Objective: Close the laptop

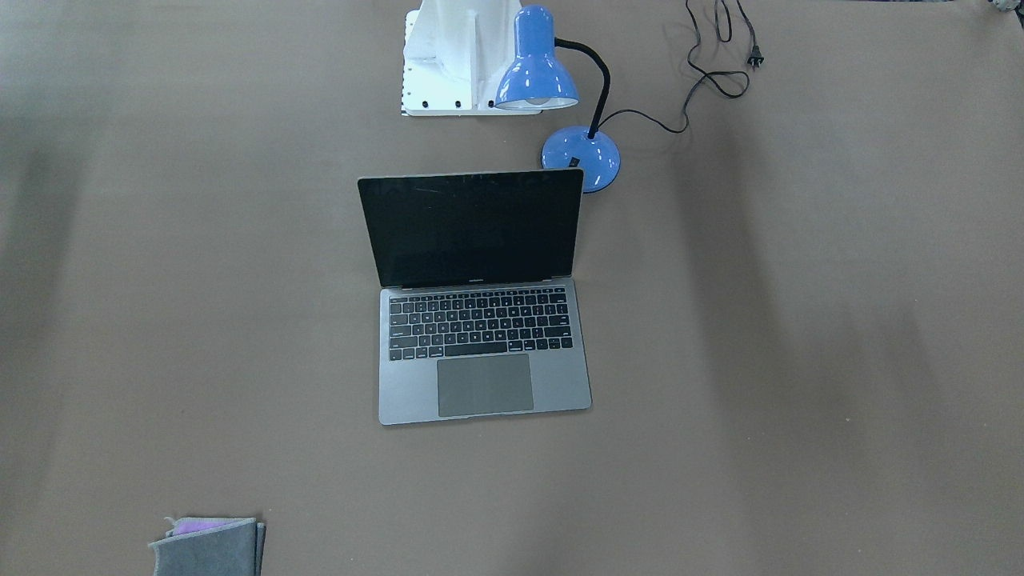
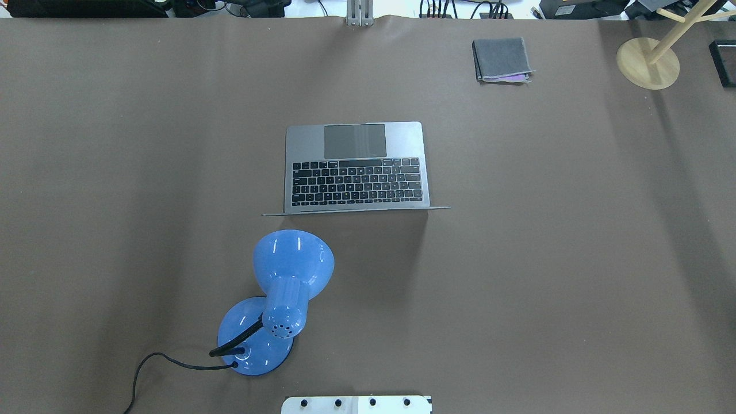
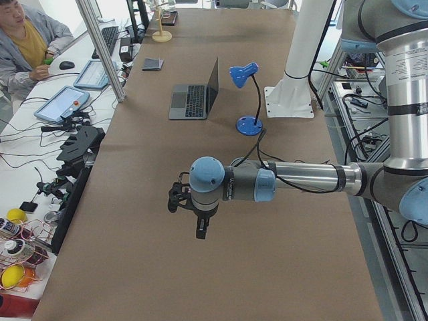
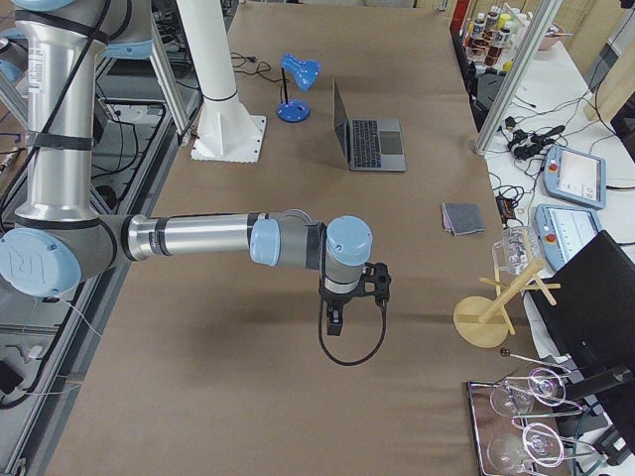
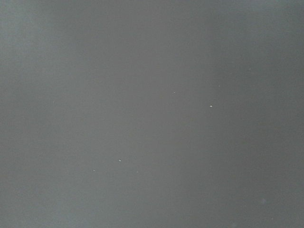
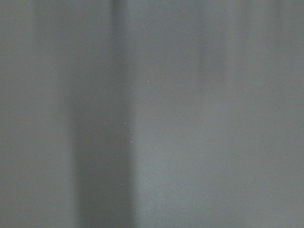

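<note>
The laptop stands open at mid-table, its black screen upright and its keyboard and trackpad showing. It also shows in the overhead view, the exterior left view and the exterior right view. My left gripper hangs over bare table far from the laptop, toward the table's left end. My right gripper hangs over bare table toward the right end. Each shows only in a side view, so I cannot tell whether it is open or shut. Both wrist views show only blurred table surface.
A blue desk lamp with a black cord stands just behind the laptop's lid, on the robot's side. A small grey folded cloth lies at the far edge. A wooden stand is at the far right corner. The white robot base is behind the lamp.
</note>
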Robot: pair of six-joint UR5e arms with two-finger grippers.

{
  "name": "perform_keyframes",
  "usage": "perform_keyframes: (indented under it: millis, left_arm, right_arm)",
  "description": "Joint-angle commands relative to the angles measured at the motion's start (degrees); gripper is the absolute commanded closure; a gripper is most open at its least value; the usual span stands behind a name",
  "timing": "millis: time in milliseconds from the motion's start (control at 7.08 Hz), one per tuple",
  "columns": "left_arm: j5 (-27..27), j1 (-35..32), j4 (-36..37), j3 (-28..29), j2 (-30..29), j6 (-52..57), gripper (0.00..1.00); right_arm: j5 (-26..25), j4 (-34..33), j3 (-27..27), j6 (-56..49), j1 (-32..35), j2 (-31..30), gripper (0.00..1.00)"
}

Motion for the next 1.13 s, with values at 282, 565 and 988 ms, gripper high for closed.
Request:
perform_keyframes:
  millis: [282,565,988]
  left_arm:
    - [-1.0,0.0,-0.2,-0.6,-0.4,-1.1,0.02]
    - [-0.6,0.0,-0.1,-3.0,0.0,-2.9,0.02]
    - [-2.3,0.2,-0.3,-5.1,-0.5,-8.2,0.16]
  right_arm:
    - [4.5,3.2,0.6,0.2,0.0,-2.0,0.0]
    - [4.6,3.3,0.5,0.0,0.0,-2.3,0.0]
    - [5.6,3.5,5.6,6.5,-0.8,-1.8,0.04]
